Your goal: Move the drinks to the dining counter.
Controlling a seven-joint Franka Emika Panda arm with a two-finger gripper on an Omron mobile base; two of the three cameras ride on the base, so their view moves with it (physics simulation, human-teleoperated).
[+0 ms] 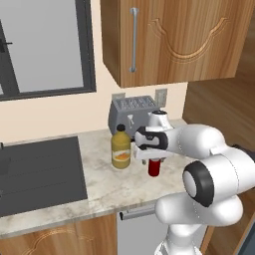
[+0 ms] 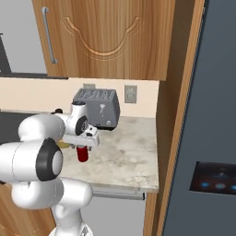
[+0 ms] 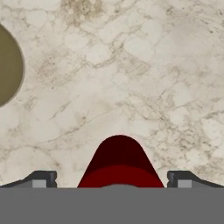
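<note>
Marble worktop (image 1: 104, 184) is spreading under the arm, with a black sink (image 1: 37, 172) set into it on the left and wooden cupboards hanging above. Nearest the robot, its white arm is bending forward over the front edge, the hand pointing straight down at the stone. The gripper (image 3: 112, 181) is standing fully open, its two fingertips (image 3: 41, 180) showing on either side of the red can (image 3: 119, 164) in the hand view, and it is gripping nothing yet.

The can (image 1: 154, 168) is standing upright directly beneath the hand, its long axis running vertically and lining up with the gripper's own axis, so the coming move looks like a straight descent before closing. From the right base view the can (image 2: 82, 153) is standing just below the hand, apparently between the open fingers, though I cannot tell whether they are already low enough to catch it.

Just beside the can, toward the sink, the orange-juice bottle (image 1: 121, 148) with its black cap is standing upright; its body is showing as a dark olive disc (image 3: 8, 65) at the left edge of the hand view. Farther back against the wall, the grey toaster (image 1: 132, 115) is sitting below two sockets.
</note>
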